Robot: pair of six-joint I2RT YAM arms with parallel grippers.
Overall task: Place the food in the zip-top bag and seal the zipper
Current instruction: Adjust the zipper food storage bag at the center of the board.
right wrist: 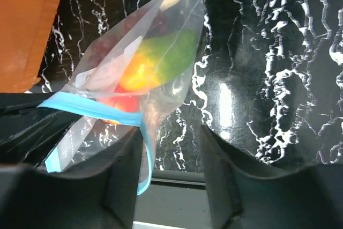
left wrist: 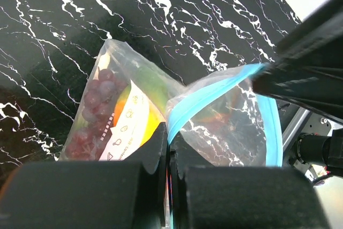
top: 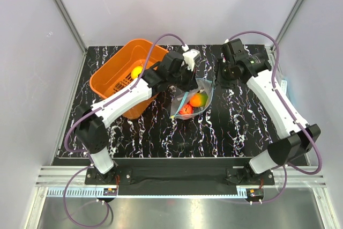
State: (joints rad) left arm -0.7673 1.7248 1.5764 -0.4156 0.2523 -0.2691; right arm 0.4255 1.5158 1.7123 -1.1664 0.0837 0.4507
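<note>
Pinching the zipper (left wrist: 214,90) tight, left gripper (left wrist: 169,144) probably holds the bag (left wrist: 128,112) mouth-up for sealing; right gripper (right wrist: 171,133) beside the bag is half open, closing.

The left arm (top: 124,97) and right arm (top: 274,97) share white shell links joined by rounded black joint housings. A purple cable (top: 68,132) loops from each black base (top: 102,174) towards the wrist. The left gripper (left wrist: 169,146) has blocky matte-black fingers (left wrist: 144,186). The right gripper (right wrist: 170,132) has broad, bevelled black fingers (right wrist: 228,170). A white block (top: 191,56) sits just behind the left gripper.
</note>
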